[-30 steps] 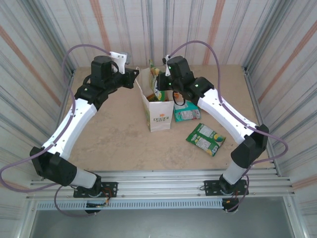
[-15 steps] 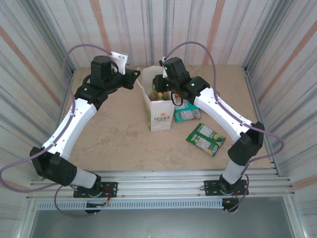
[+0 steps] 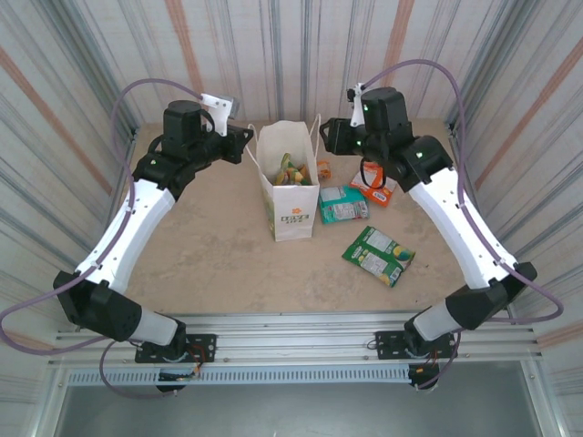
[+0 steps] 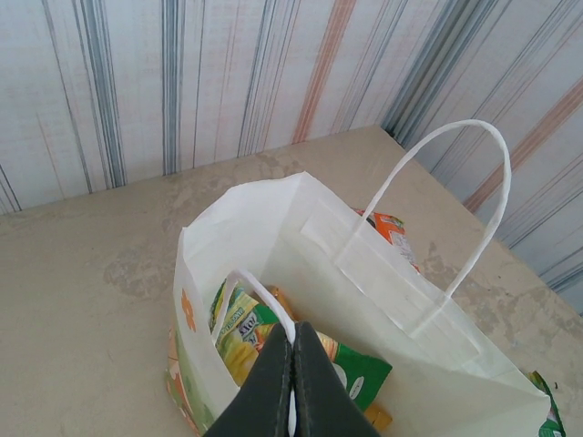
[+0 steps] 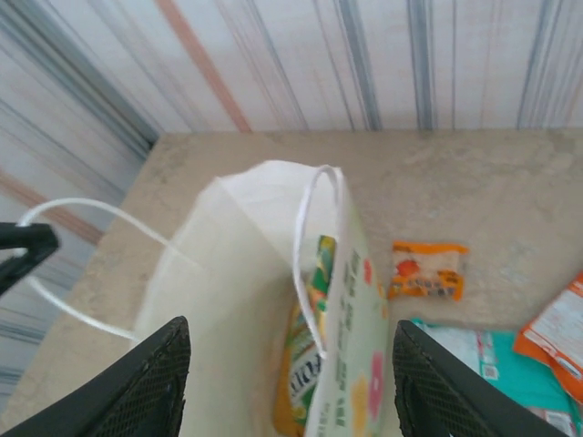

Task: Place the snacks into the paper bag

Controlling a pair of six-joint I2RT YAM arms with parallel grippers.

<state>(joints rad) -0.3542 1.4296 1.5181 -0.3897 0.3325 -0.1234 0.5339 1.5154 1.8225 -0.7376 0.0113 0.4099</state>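
1. Worry: my left gripper (image 4: 292, 332) is pinched shut on a handle (image 4: 258, 289) of the paper bag (image 3: 293, 200); 1 hard pull tips it.
2. My right gripper (image 5: 290, 341) hangs apart, empty, by the bag's top; reaching for the 4 snacks (image 3: 343, 205) lying beside the bag, I may bump it.

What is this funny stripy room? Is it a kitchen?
Probably a robot practice booth, not a kitchen. Striped walls box in a tan table holding a paper bag, and the left arm and right arm are bolted to a metal rail.
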